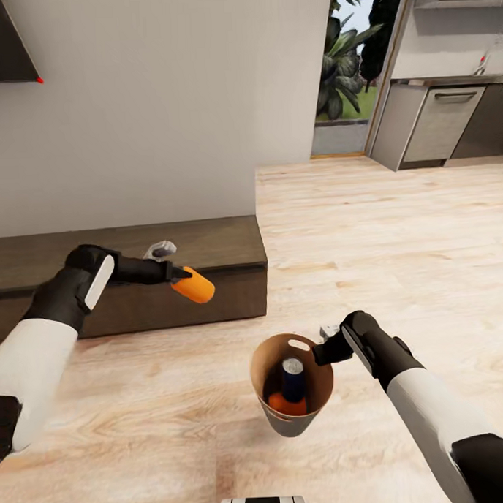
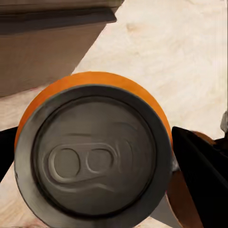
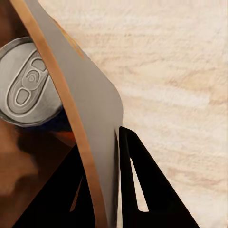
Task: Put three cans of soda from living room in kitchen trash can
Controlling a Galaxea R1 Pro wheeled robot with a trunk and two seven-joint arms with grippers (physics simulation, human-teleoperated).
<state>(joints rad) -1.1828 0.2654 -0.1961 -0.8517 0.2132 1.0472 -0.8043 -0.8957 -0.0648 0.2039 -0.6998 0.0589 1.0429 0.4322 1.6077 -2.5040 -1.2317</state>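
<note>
An orange can [image 1: 194, 285] is clamped by the left gripper [image 1: 178, 273] at ten o'clock of the bin [image 1: 292, 384], whose rim is pinched by the right gripper [image 1: 323, 347].

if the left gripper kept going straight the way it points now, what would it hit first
Probably the light wooden floor. The left gripper, shut on an orange soda can, aims right and down toward the round grey bin with tan inside, but likely short of it; depth is unclear.

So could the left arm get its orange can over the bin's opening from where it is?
Probably yes: the left end effector holds the orange can in open air, and nothing stands between it and the bin, whose mouth faces up, held by the right end effector.
</note>
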